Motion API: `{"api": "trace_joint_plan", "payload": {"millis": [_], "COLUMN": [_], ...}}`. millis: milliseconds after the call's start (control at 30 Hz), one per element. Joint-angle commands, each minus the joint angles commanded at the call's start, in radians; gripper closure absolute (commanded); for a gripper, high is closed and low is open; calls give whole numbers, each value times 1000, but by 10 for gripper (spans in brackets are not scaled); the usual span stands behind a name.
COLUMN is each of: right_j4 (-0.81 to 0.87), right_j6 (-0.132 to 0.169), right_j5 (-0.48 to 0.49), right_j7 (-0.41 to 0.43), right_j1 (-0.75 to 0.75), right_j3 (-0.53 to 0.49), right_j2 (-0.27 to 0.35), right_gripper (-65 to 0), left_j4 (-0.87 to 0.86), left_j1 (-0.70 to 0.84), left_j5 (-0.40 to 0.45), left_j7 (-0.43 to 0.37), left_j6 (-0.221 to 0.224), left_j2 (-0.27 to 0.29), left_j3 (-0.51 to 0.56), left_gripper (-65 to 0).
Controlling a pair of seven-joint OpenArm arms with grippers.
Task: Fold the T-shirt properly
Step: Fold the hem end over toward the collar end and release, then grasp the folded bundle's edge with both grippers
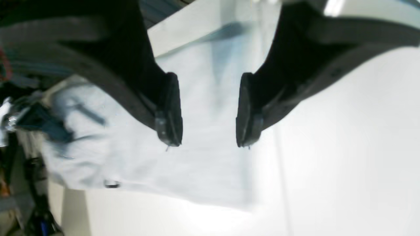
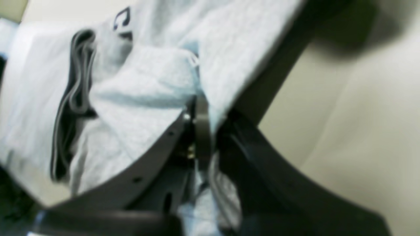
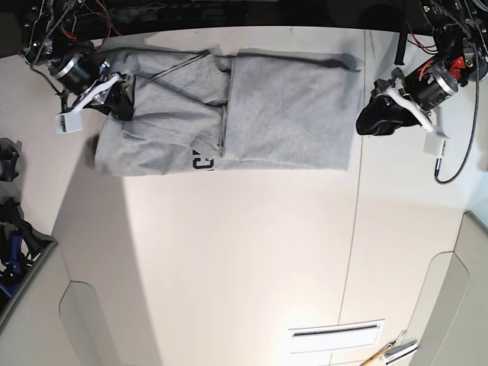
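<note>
The light grey T-shirt (image 3: 290,114) lies across the far part of the white table (image 3: 229,259), its left part folded over in creased layers, with black lettering (image 3: 202,162) at the near hem. My right gripper (image 3: 126,103) is at the shirt's left end and is shut on a bunched fold of the T-shirt (image 2: 144,85); its fingers (image 2: 201,131) pinch the cloth. My left gripper (image 3: 367,118) is at the shirt's right edge. In the left wrist view it (image 1: 206,141) is open and empty, above the T-shirt (image 1: 131,157).
The table's far edge runs just behind the shirt. Cables and dark gear (image 3: 11,229) sit off the table's left side. A slotted plate (image 3: 335,335) and hand tools (image 3: 390,352) lie at the near right. A seam (image 3: 352,252) crosses the tabletop.
</note>
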Motion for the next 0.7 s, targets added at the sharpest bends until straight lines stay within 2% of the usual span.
{"api": "trace_joint_plan", "payload": {"millis": [100,267,433,533,700], "right_j4": [0,0,18,71,211], "right_j6": [0,0,0,0,0], "right_j5": [24,41,76,99,113], "right_j7": [-5,-8,-39,-89,-107], "right_j1": [11,12,50,80,82], "right_j3": [58,78,77,77,77], "right_j2": [43,151,239,246,246], "right_gripper": [0,0,0,0,0], "left_j4": [-32,-178,-264,-267,-267], "left_j1": [16,15,8,7,-32], "left_j5": [0,-37,-48,-42,75], "left_j7": [-1,-39,-50,-89,-116], "left_j6": [0,0,0,0,0], "left_j2": [-9,-8,-8,-6,60], "left_j3": [2,11,132,227,320], "left_gripper": [-305,-305,-305,-305,-305]}}
